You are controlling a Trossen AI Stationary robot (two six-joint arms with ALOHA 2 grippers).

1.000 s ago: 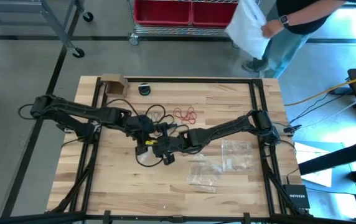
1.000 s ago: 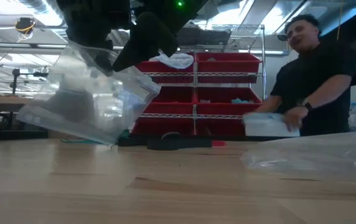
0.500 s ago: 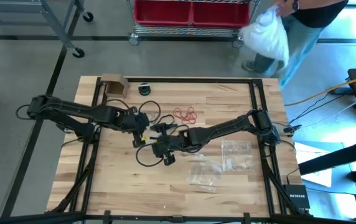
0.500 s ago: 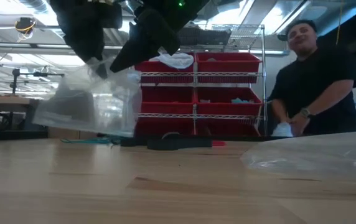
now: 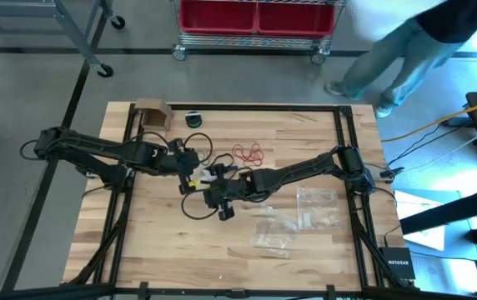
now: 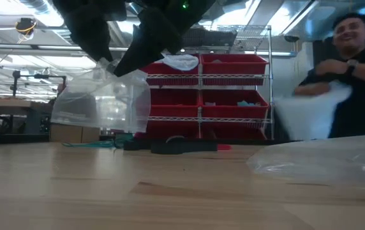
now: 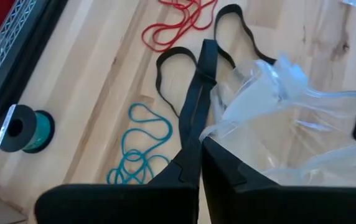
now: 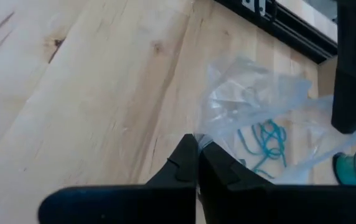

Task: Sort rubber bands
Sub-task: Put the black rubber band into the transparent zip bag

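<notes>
Behind the wooden desk point(image 5: 305, 250) stands a wire shelf of red bins point(image 6: 224, 89), with a person point(image 6: 351, 83) handling something white at the far right of the low view. Both arms meet near the desk's middle, where the left pincer point(image 5: 190, 172) and the right pincer point(image 5: 215, 180) are each clamped on an edge of one clear zip bag point(image 6: 103, 105), holding it up off the desk; the low view shows nothing in it. Two more clear bags point(image 5: 301, 215) lie flat on the desk toward the right side. Only the left wrist view separates the rubber bands lying loose on the wood: black rubber bands point(image 7: 193, 65) just beside the held bag, red rubber bands point(image 7: 175, 25) farther off, and teal rubber bands point(image 7: 142, 146) near a small teal spool point(image 7: 23, 129). A cardboard box point(image 5: 151, 112) sits at the desk's far left corner.
</notes>
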